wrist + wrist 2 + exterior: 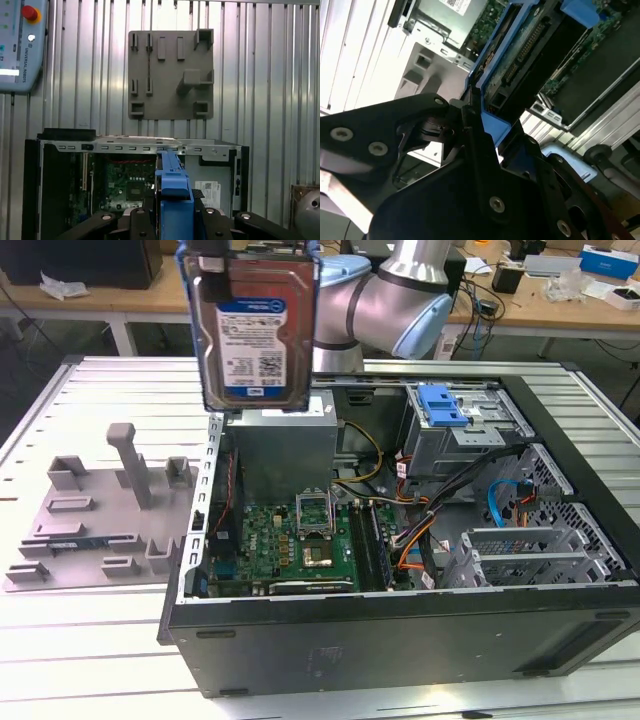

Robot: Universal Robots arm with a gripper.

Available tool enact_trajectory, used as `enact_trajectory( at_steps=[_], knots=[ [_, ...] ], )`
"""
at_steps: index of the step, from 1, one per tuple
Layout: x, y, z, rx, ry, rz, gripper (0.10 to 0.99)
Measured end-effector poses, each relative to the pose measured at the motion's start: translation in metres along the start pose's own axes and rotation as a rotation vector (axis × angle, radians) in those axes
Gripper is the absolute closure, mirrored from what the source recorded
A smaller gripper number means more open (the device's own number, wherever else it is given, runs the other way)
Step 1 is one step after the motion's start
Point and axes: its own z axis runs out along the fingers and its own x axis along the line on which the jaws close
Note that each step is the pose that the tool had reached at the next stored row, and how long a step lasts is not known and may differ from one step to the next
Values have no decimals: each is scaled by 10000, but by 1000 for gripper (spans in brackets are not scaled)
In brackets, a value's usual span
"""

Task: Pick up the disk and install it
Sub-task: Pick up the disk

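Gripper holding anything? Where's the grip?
The gripper holds the disk by the blue bracket at its upper end; it hangs upright above the case.

The disk [255, 325] is a flat silver rectangle, darker and reddish across its upper part, with a blue-and-white label over its middle and a blue plastic bracket framing its sides; in the exterior view it hangs upright in the air, label face toward the camera, long side vertical, its lower edge above the open computer case [400, 640] toward the exterior view's left, touching nothing below; in the second wrist view the disk [527, 47] shows its circuit-board side and a dark connector row, the bracket's end clamped in the hand [492, 127]; in the first wrist view the disk [172, 182] stands edge-on, a narrow blue strip.
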Motion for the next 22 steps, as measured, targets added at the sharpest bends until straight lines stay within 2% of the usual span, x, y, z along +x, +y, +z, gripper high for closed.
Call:
enact_trajectory(
  at_steps=[4, 7, 11, 13, 17, 22],
  knots=[
    [121, -148, -4, 0, 1, -2, 718],
    [289, -332, -9, 0, 1, -2, 718],
    [423, -471, -12, -1, 1, 0, 718],
    [518, -554, -14, -1, 1, 1, 718],
    [622, -612, -12, -1, 0, -1, 718],
    [693, -706, -1, 0, -3, 48, 718]
  ],
)
